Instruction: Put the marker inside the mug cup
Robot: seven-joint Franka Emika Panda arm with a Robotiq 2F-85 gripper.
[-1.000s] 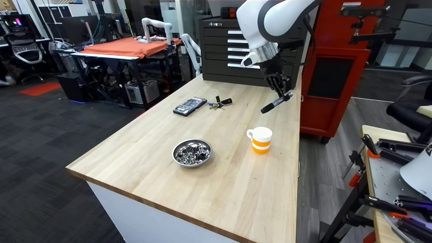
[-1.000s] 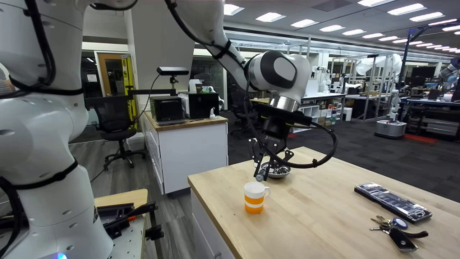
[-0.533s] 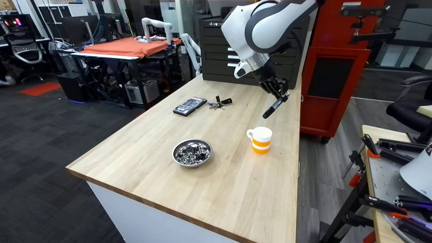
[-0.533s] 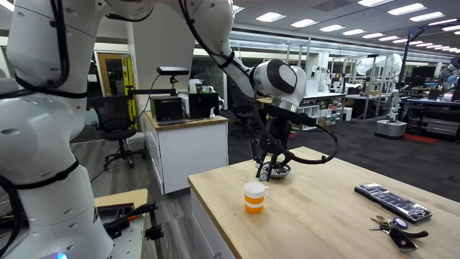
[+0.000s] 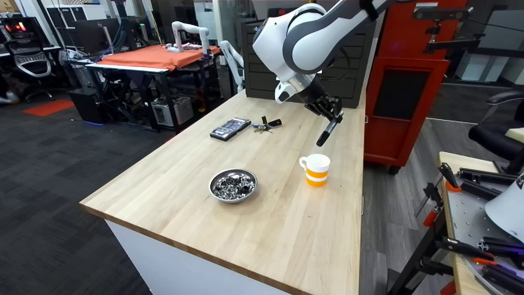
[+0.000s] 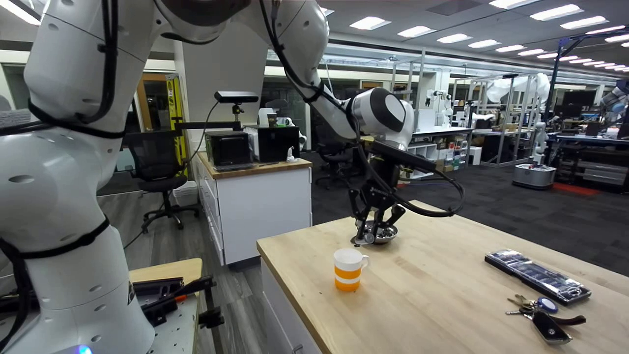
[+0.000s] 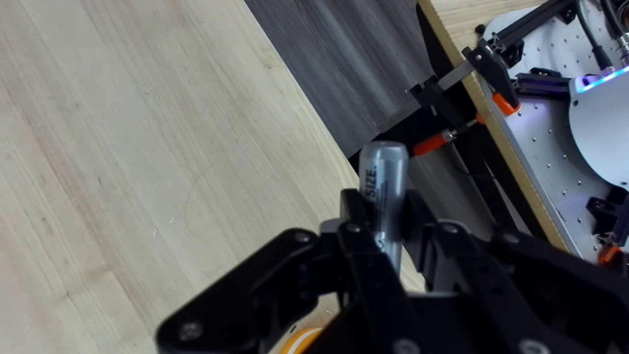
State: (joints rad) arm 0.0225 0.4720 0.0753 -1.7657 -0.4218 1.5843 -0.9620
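The wooden table [image 5: 266, 246] is the largest thing here. In an exterior view one long edge runs down its right side, with dark floor [image 7: 339, 59] beyond, and pale wood stretches broadly over the near end; in the wrist view the edge cuts slantwise.

The white arm [image 6: 307, 39] arches in from a base standing apart from the table, across that floor. It bends at the wrist, and the last links slope down over the tabletop. In an exterior view a dark drawer cabinet [image 5: 262, 82] stands behind the wrist, on the table's far end.

The tool [image 7: 383, 206] hangs tilted above the wood, apart from it.

A flat black case [image 5: 230, 129] lies near the opposite long edge. A metal bowl [image 5: 234, 200] holding small shiny pieces [image 5: 232, 186] sits well in from both long edges.

The orange-and-white mug [image 5: 317, 174] stands upright near the floor-side edge, its handle turned inward.

The marker [image 5: 330, 128] is in the tool, which clenches it toward its grey end. Its long axis slants: the black end points down, the grey end tips up. In an exterior view the black end shows just above the mug's rim, apart from it; I cannot tell whether it is over the mouth.
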